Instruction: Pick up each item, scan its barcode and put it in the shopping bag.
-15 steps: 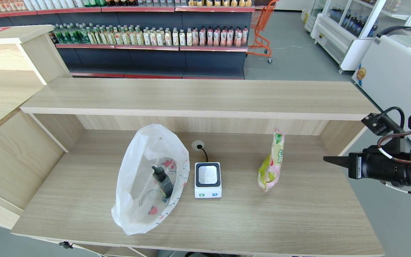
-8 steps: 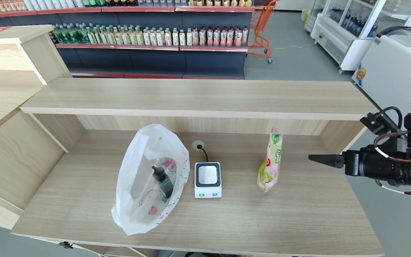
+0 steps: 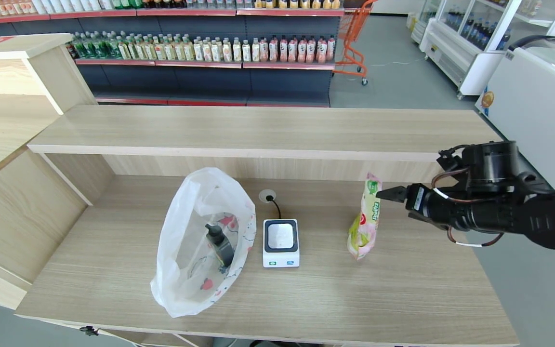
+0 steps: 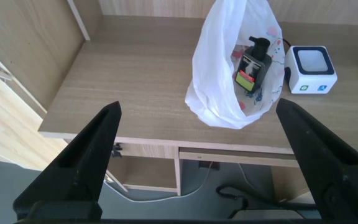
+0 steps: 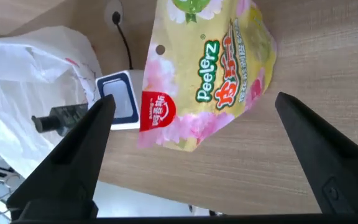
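We face a wooden desk (image 3: 403,289) with a raised ledge (image 3: 258,130) at its far edge. Beyond stand bottle shelves (image 3: 200,50), an orange trolley (image 3: 354,41), and freezers (image 3: 528,96).

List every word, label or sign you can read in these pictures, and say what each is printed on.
"Peelerz": green letters on the snack pouch.
Other print on the pouch: too blurred to read.
Label on the bottle in the bag: too small to read.
Marks on the scanner: too small.
Labels on the shelf bottles: too small.
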Controlling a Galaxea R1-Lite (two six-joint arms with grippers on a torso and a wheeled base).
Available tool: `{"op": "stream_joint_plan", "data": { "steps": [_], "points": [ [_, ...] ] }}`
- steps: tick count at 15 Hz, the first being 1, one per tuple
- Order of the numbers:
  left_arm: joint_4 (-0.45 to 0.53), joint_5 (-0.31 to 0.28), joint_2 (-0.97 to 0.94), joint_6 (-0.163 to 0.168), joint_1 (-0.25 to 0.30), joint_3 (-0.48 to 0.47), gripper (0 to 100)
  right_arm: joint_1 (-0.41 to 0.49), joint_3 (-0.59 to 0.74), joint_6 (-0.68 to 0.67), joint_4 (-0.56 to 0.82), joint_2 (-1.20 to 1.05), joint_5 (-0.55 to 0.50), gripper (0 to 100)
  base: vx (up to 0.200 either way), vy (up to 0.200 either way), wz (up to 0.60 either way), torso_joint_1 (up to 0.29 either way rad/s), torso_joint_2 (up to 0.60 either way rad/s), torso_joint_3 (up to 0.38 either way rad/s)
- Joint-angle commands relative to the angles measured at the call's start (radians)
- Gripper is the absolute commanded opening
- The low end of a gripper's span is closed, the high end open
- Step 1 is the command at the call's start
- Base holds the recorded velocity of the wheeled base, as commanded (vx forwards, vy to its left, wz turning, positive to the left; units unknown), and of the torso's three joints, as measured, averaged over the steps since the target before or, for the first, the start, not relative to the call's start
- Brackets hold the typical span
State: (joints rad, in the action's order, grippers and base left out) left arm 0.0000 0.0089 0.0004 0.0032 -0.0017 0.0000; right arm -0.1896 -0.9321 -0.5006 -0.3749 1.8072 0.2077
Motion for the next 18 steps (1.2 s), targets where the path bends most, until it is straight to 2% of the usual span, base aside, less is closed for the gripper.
{"op": "stream_joint_plan", "data": {
  "steps": [1, 9, 11, 17, 18],
  "points": [
    [0.0, 0.0, 0.001, 0.0, 0.0, 0.0, 100, -0.048, -0.077, -0.003, 0.004, 0.121, -0.053, 100, 0.0, 0.0, 0.0, 0.0, 0.0, 0.0],
    [0.0, 0.0, 0.001, 0.0, 0.0, 0.0, 100, -0.106, -0.209, 0.074, 0.005, 0.322, -0.09, 100, 0.0, 0.0, 0.0, 0.0, 0.0, 0.0],
    [0.0, 0.0, 0.0, 0.0, 0.0, 0.0, 100, -0.106, -0.228, 0.117, 0.004, 0.394, -0.162, 100, 0.0, 0.0, 0.0, 0.0, 0.0, 0.0],
    [0.0, 0.0, 0.0, 0.0, 0.0, 0.0, 100, -0.105, -0.284, 0.159, -0.006, 0.486, -0.238, 100, 0.0, 0.0, 0.0, 0.0, 0.0, 0.0],
    [0.0, 0.0, 0.0, 0.0, 0.0, 0.0, 100, -0.102, -0.29, 0.162, -0.004, 0.491, -0.238, 0, 0.0, 0.0, 0.0, 0.0, 0.0, 0.0]
  ]
}}
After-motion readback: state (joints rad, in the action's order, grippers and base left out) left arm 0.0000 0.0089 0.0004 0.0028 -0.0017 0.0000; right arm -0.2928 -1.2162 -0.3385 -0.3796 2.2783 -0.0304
